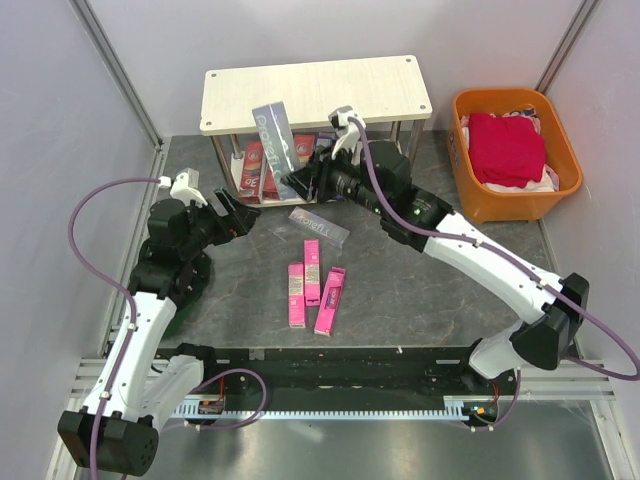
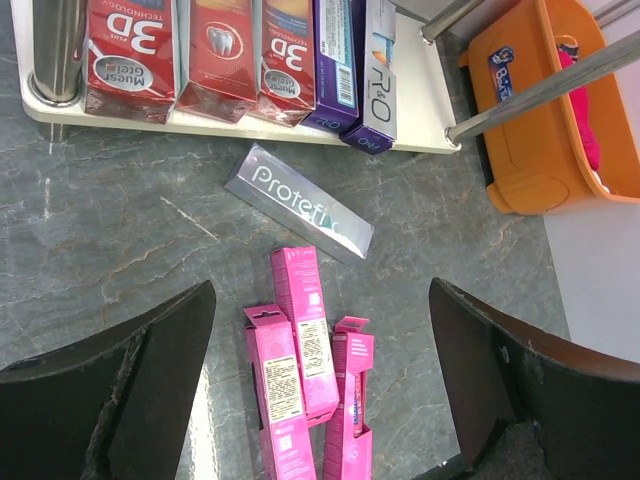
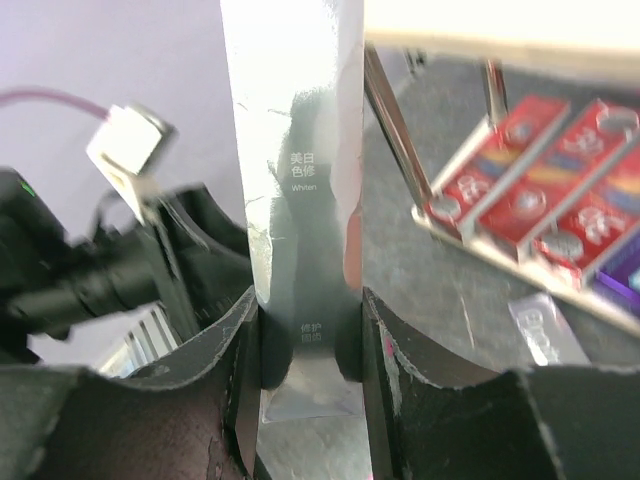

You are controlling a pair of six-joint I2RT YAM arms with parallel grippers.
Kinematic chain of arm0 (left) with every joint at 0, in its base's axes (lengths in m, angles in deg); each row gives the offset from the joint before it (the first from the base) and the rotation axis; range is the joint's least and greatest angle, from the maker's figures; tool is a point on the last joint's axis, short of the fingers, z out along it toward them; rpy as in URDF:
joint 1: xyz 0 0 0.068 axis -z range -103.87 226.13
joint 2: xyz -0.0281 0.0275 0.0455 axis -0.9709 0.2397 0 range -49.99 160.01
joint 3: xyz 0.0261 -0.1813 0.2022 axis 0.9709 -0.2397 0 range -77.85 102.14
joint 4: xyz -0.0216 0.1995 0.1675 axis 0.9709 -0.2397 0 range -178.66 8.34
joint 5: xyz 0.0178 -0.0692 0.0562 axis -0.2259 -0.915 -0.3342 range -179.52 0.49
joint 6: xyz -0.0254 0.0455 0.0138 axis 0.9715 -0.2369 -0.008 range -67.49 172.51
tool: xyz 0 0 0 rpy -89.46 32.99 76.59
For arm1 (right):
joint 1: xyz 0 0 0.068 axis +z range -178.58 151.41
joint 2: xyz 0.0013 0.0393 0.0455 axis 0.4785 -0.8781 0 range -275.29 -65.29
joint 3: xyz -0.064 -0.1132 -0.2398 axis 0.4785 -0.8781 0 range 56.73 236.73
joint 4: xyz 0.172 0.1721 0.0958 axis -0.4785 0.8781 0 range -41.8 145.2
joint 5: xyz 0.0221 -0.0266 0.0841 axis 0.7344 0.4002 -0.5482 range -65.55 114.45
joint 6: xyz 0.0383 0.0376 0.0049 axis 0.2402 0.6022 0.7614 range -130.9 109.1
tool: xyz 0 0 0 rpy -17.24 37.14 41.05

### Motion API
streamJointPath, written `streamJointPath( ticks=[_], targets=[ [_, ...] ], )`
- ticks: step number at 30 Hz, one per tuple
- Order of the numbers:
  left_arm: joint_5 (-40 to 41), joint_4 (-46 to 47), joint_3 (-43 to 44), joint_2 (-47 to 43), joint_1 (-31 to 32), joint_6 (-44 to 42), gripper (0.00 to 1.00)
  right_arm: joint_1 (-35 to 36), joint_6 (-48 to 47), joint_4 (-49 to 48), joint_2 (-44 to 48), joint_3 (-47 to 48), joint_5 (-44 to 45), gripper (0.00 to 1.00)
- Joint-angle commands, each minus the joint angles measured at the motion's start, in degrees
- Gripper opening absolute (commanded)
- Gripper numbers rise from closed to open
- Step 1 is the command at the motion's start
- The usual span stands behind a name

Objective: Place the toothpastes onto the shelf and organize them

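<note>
My right claw (image 3: 305, 345) is closed down to the width of a silver carton (image 3: 295, 190). It pinches the carton near one end, with a finger (image 3: 235, 400) pressed on each broad side. From above, that carton rises toward 12 o'clock from my grip, slightly tilted. Its far end overlaps the front edge of the top board of the shelf (image 1: 315, 92).

My left claw (image 1: 238, 212) hangs at 9 o'clock over the table (image 1: 420, 290), spread wide and gripping nothing.

On the shelf's lower board, three red cartons (image 2: 222, 55) sit side by side. A purple carton (image 2: 335, 60) touches them at their 3 o'clock, and a white carton (image 2: 378, 80) sits just beside that.

A second silver carton (image 2: 298, 203) lies flat and slanted on the table, just in front of the shelf. At its 6 o'clock, three pink cartons (image 2: 305, 335) lie close together and roughly parallel, the middle one set farther toward the shelf.

An orange basket (image 1: 470, 195) with a red cloth (image 1: 505, 148) in it sits at 2 o'clock on the table, at the shelf's 3 o'clock.
</note>
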Motion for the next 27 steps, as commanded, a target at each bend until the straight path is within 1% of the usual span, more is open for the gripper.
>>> streamJointPath(
  ticks=[1,6,7,9,10,11,13,14,16,19,21,22,27],
  targets=[
    [1.3,-0.2,1.4,-0.9,-0.1,-2.6,0.95,-1.8,-1.0,-3.3,-4.5,8.9,-2.0,0.32],
    [0.9,-0.2,0.4,-1.0,-0.1,-2.6,0.95,-4.9,0.4,-2.7,-11.2,19.0,-4.1,0.33],
    [0.9,-0.3,0.0,-1.0,-0.1,-2.5,0.95,-5.5,0.9,-2.6,-13.9,20.6,-5.0,0.33],
    [0.4,-0.2,-0.2,-0.9,-0.1,-2.4,0.95,-7.2,2.0,-1.5,-16.9,26.4,-7.1,0.33],
    [0.3,-0.3,-0.5,-0.9,-0.1,-2.5,0.95,-7.7,2.3,-1.2,-19.9,28.6,-7.8,0.33],
    [0.2,-0.2,-0.6,-0.9,-0.1,-2.4,0.95,-8.2,2.5,-1.1,-21.4,32.6,-8.5,0.34],
    [-0.1,-0.1,-1.0,-0.6,-0.1,-2.4,0.95,-9.5,3.2,0.3,-25.9,37.1,-9.3,0.34],
    [-0.3,0.0,-1.1,-0.6,-0.1,-2.3,0.95,-9.8,3.5,0.9,-27.3,41.3,-9.7,0.34],
    [-0.5,0.2,-1.5,-0.4,-0.1,-2.1,0.95,-11.0,4.4,1.8,-31.0,46.5,-10.4,0.35],
    [-0.8,0.3,-1.9,-0.1,-0.1,-1.9,0.95,-12.6,6.3,2.3,-35.1,51.5,-11.9,0.37],
    [-1.0,0.6,-2.1,0.0,-0.1,-1.9,0.95,-13.8,7.4,2.3,-37.5,53.2,-13.0,0.38],
    [-0.9,0.4,-2.1,0.1,-0.1,-1.9,0.95,-14.1,8.4,2.3,-38.3,54.6,-13.5,0.4],
    [-1.1,0.4,-2.1,0.9,-0.1,-1.9,0.95,-16.3,11.5,2.2,-41.7,57.0,-16.6,0.43]
  ],
)
